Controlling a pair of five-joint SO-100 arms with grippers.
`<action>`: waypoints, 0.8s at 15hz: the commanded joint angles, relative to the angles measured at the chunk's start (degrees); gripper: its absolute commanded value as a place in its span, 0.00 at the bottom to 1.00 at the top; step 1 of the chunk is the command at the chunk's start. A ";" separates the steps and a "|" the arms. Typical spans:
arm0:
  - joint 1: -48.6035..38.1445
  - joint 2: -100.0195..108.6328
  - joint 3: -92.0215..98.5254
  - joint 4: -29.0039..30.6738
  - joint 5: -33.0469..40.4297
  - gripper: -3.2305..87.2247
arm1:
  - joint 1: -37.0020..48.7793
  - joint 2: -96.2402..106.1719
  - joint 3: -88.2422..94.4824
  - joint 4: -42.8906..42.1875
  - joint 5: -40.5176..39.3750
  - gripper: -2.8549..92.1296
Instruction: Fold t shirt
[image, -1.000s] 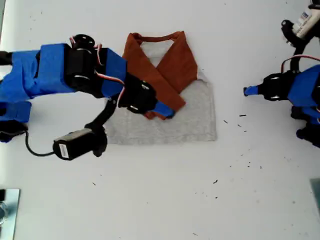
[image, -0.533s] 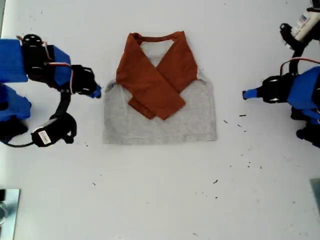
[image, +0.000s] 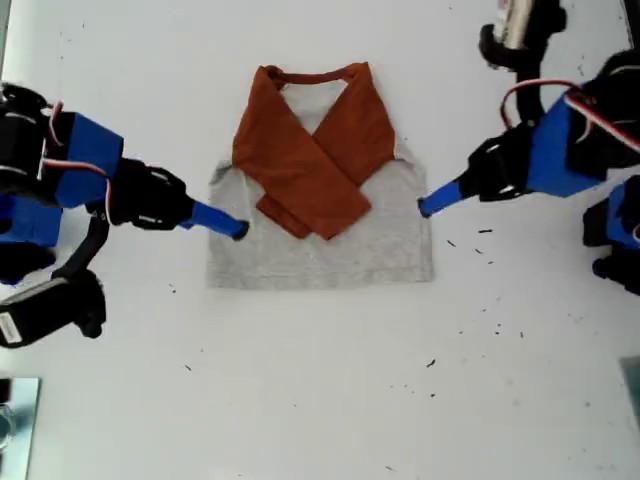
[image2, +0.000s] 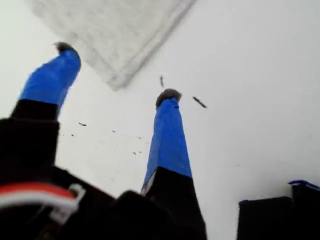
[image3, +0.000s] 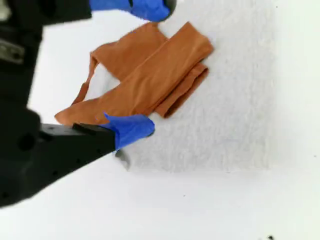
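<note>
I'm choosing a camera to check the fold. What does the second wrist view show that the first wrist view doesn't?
Second wrist view only: the crossed rust-orange sleeves. First wrist view only: streaky black specks on the table near a shirt corner. Both: the grey t shirt, plus each view's own open gripper, my second gripper and my first gripper.

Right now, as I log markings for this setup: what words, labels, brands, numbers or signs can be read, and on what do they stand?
No text here can be read.
White label on the black box at the exterior view's lower left: too blurred to read.
Pale label on the dark part at the exterior view's top right: too blurred to read.
T shirt: no print or writing shows.
</note>
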 joint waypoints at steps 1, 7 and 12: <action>6.06 -1.23 5.36 -8.44 -4.39 0.41 | -5.54 -8.70 -4.75 -5.36 5.01 0.38; 10.02 -22.59 5.10 -19.16 -9.84 0.34 | -9.40 -26.98 -2.64 -21.45 8.44 0.29; 5.10 -30.67 -1.32 -15.82 -9.05 0.03 | -9.67 -28.30 3.52 -31.03 9.05 0.06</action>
